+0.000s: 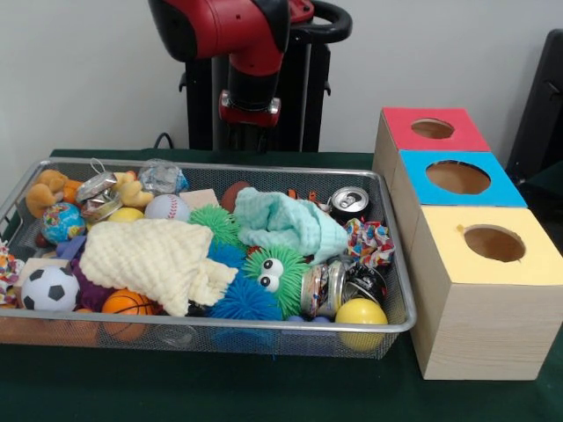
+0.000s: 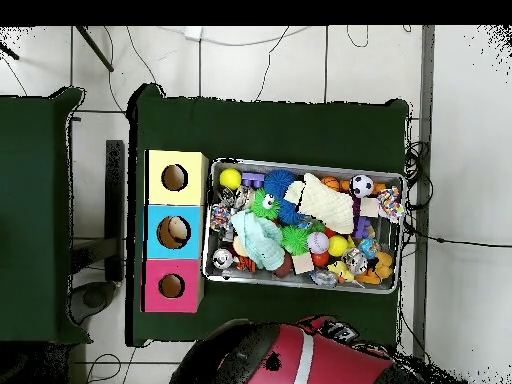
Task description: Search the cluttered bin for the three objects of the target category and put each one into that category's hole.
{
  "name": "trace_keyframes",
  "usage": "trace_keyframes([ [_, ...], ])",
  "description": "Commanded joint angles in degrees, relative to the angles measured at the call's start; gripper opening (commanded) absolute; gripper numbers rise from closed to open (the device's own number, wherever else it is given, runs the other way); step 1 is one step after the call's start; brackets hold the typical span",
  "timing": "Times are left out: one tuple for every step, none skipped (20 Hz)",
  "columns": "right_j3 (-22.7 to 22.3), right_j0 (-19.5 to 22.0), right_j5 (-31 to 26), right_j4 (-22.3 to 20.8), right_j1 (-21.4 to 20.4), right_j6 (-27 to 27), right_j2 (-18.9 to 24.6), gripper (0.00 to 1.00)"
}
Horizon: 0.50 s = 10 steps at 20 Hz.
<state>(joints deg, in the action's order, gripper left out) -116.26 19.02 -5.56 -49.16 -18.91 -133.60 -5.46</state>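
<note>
Silver wire-mesh basket (image 1: 398, 327) stuffed with soft and hard toys, robot's red and black arm (image 1: 251, 53) pulled back behind it.

The shallow rounded-rim basket sits mid-table on the dark green cloth (image 1: 220, 387), nearer the left edge in the front view. Inside: a knobbly cream knitted cloth (image 1: 149, 255), a crumpled mint-green terry cloth (image 1: 286, 220), a spiky green rubber ball with googly eyes (image 1: 280, 274), a smooth yellow ball (image 1: 361, 313), a small black and white soccer ball (image 1: 49, 287) and a dented aluminium can (image 1: 348, 202). Three wooden boxes, topped red (image 1: 433, 129), blue (image 1: 457, 178) and yellow (image 1: 493, 243), each with a round hole, line the basket's right side. I can't tell the claw's state from either camera.
</note>
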Motion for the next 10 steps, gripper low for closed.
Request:
trace_keyframes([
  [14.2, 2.3, -13.4, 7.3, 13.1, 1.6, 9.2, 1.0],
  [12.9, 4.8, -15.3, 8.6, 12.2, 3.5, 11.5, 1.0],
  [11.7, 7.4, -17.1, 9.9, 11.2, 5.4, 13.8, 1.0],
  [11.4, 9.0, -19.9, 10.9, 10.7, 7.6, 15.1, 1.0],
  [11.5, 9.7, -21.9, 11.7, 10.3, 8.7, 15.5, 1.0],
  [11.9, 10.1, -22.8, 12.2, 10.3, 9.1, 15.8, 1.0],
  [12.3, 10.5, -23.7, 12.8, 10.3, 9.4, 16.1, 1.0],
  [12.8, 10.3, -24.5, 13.2, 10.5, 9.1, 16.1, 1.0],
  [13.3, 10.1, -25.2, 13.6, 10.7, 8.9, 16.0, 1.0],
  [13.8, 9.5, -25.5, 13.6, 10.8, 8.3, 15.8, 1.0],
])
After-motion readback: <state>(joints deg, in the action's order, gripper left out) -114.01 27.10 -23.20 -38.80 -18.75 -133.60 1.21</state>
